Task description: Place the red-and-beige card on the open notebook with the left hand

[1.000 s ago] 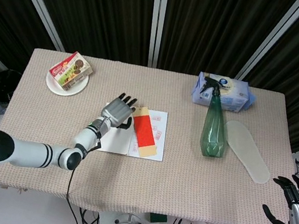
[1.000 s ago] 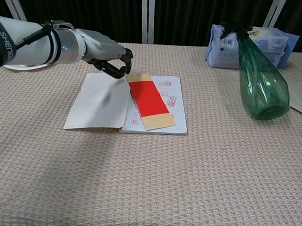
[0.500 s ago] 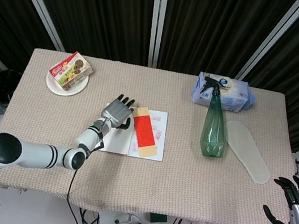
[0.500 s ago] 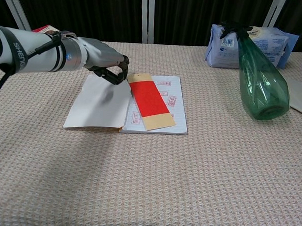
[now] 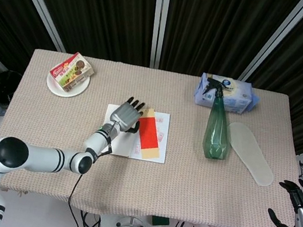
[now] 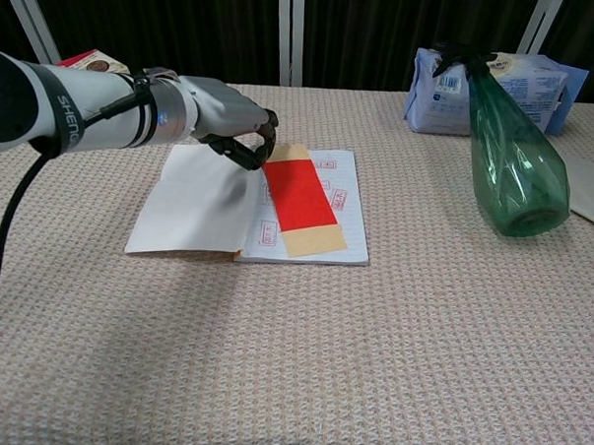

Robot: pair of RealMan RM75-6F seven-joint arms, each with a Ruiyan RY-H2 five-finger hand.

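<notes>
The open notebook [image 5: 116,142] [image 6: 194,203] lies at the table's middle. The red-and-beige card [image 5: 149,136] [image 6: 303,198] lies flat along its right page, its near end close to the notebook's front edge. My left hand [image 5: 127,113] [image 6: 234,131] is at the card's far left corner, fingers curled down over it; it pushes that corner. My right hand [image 5: 300,207] hangs beyond the table's near right corner, fingers spread and holding nothing.
A green spray bottle [image 5: 217,130] [image 6: 512,163] lies right of the notebook, with a blue wipes pack [image 5: 228,94] [image 6: 505,84] behind it and a pale insole [image 5: 251,153] further right. A snack box [image 5: 71,70] sits on a white plate [image 5: 57,87] at the far left.
My left hand has moved right, and the card's far end has swung right with it, so the card lies straighter on the right page. The right hand has stayed put.
</notes>
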